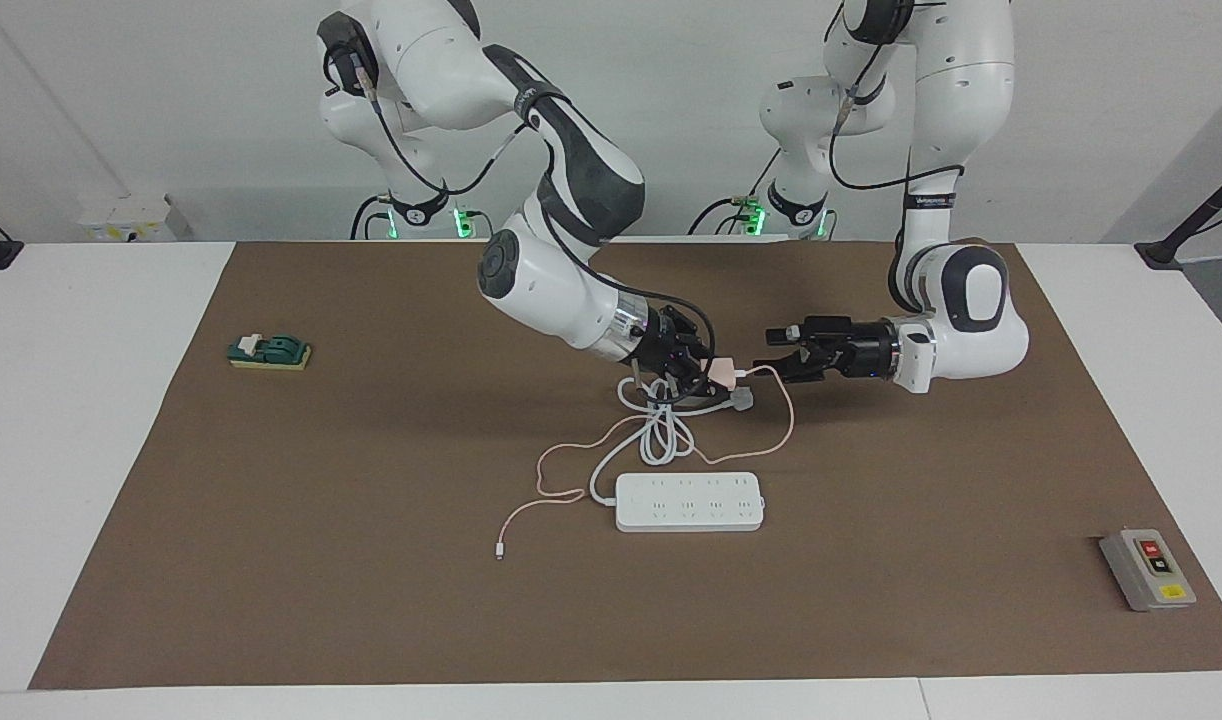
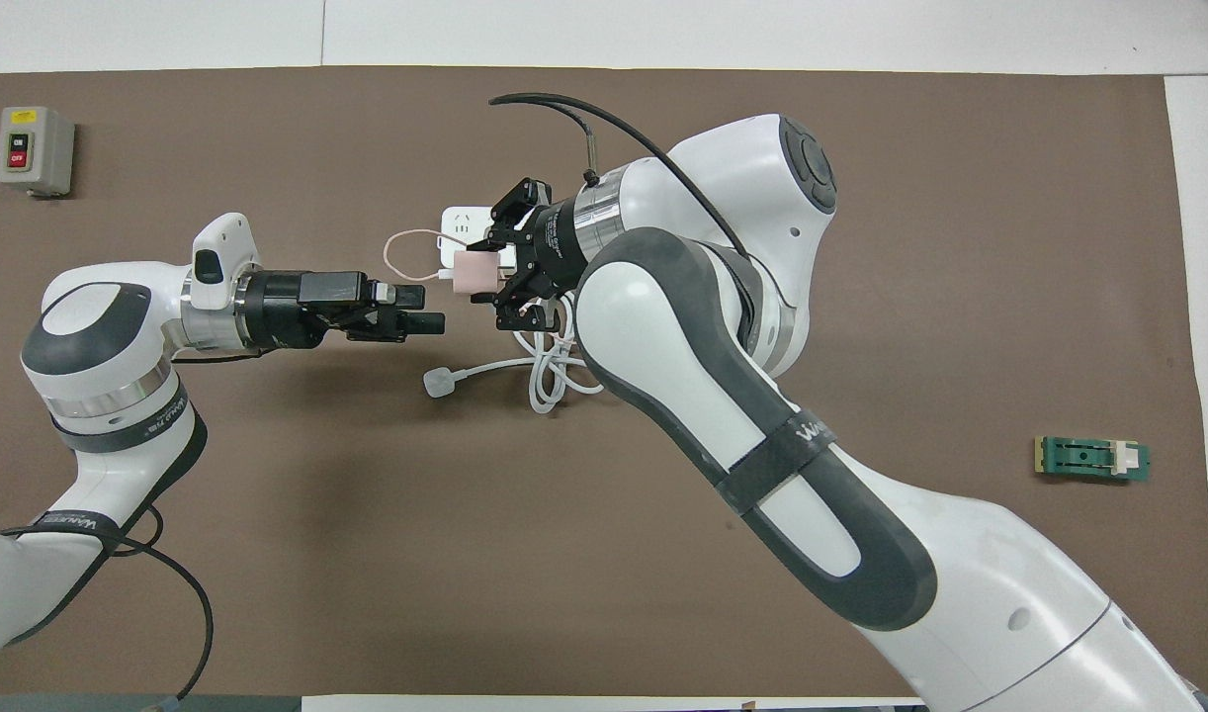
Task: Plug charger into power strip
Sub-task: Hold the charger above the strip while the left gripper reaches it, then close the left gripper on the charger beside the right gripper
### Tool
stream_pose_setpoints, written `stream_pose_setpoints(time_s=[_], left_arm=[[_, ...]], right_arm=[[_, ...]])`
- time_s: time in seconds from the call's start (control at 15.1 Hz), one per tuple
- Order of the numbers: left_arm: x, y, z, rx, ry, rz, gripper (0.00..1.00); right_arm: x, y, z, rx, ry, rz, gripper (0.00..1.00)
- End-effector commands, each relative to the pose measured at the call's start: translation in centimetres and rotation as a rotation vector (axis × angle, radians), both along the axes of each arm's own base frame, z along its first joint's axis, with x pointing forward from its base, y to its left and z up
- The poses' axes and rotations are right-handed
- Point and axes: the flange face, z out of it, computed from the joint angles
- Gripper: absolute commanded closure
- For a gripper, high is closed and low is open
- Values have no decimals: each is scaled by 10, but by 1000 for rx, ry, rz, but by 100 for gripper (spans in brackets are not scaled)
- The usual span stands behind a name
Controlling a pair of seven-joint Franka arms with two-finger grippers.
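Observation:
My right gripper [image 1: 706, 376] [image 2: 492, 274] is shut on the pale pink cube of the charger [image 1: 724, 370] [image 2: 474, 269] and holds it above the mat, over the coiled white cord [image 1: 661, 435]. The thin pink cable [image 1: 787, 420] trails down from the charger and loops on the mat to a small white connector [image 1: 498, 549]. Close beside the charger, level with it, my left gripper [image 1: 767, 351] [image 2: 422, 309] is open and points at it. The white power strip [image 1: 689, 502] [image 2: 459, 222] lies flat on the mat, farther from the robots than the held charger.
A white three-pin plug [image 1: 741, 399] [image 2: 438, 382] on the thick cord lies under the held charger. A grey box with red and black buttons [image 1: 1147, 569] [image 2: 33, 150] sits toward the left arm's end, and a small green block [image 1: 269, 351] [image 2: 1091, 459] toward the right arm's end.

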Motion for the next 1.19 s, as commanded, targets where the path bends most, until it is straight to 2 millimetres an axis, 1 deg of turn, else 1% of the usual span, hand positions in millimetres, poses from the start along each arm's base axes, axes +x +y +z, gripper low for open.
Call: stream_pose_setpoints(time_s=[0.0, 0.07, 0.2, 0.33, 0.6, 1.06, 1.12], left_arm=[[-3, -13, -2, -2, -35, 52, 0], [-2, -17, -2, -5, -39, 60, 0], [1, -18, -2, 7, -87, 71, 0], [2, -19, -1, 7, -96, 69, 0], [-1, -33, -1, 2, -96, 56, 0], [3, -30, 1, 0, -98, 73, 1], [4, -27, 1, 2, -100, 82, 4]], right_arm=[[3, 4, 1, 11, -4, 13, 100], [3, 4, 1, 11, -4, 13, 100], [3, 4, 1, 10, -5, 15, 100], [3, 5, 1, 11, -5, 17, 100], [3, 4, 1, 11, -6, 15, 100], [3, 4, 1, 11, -6, 15, 100], [3, 4, 1, 11, -6, 15, 100]])
